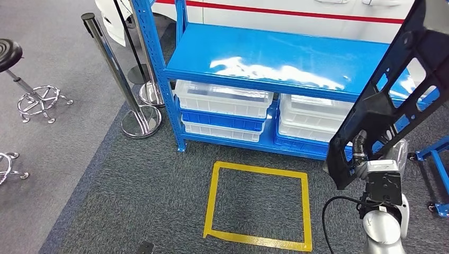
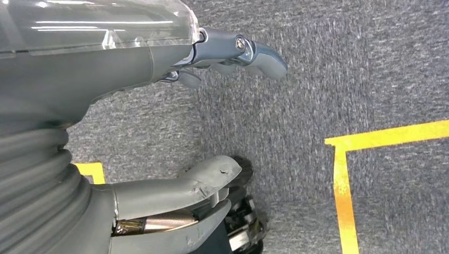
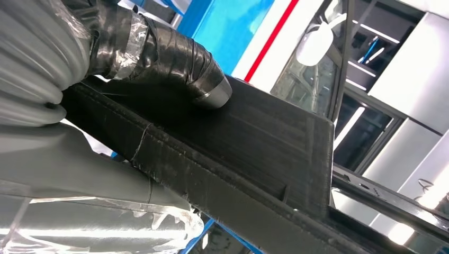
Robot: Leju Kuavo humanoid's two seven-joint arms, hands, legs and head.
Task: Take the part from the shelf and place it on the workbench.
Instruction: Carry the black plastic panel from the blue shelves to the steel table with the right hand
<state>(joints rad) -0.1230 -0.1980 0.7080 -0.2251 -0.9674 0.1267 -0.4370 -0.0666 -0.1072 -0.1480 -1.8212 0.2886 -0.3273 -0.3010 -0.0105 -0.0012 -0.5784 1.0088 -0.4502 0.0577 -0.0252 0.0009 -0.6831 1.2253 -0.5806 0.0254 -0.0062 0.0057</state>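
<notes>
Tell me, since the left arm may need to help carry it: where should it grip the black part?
Probably the long edge of the part facing the shelf, above the right robot hand, coming from the robot's left. It rises tilted, top-heavy, and its cutouts offer holds. The left robot hand hangs open.

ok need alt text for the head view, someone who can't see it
The robot's right hand holds a long black part with cutouts, tilted up along the right side in front of a blue shelf. White and blue bins sit stacked under the shelf's bare top board, and a yellow tape square marks the grey carpet in front.
</notes>
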